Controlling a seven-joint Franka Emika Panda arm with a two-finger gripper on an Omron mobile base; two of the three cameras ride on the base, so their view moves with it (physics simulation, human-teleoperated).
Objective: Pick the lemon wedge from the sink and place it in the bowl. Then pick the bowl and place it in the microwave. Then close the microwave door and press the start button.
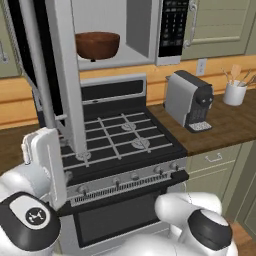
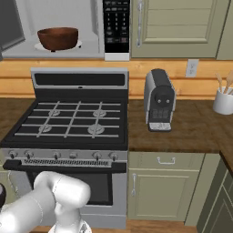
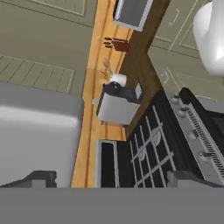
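- My end effector [image 3: 111, 177] is released, its two dark tips spread wide with nothing between them.
- The round, deep, reddish-brown bowl [image 1: 97, 45] sits inside the silver-grey microwave [image 1: 145, 30], at nine o'clock of its black keypad.
- The silver-framed microwave door [image 1: 62, 75] stands open.

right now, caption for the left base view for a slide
Bowl sits inside the microwave, its door hanging open over the stove.
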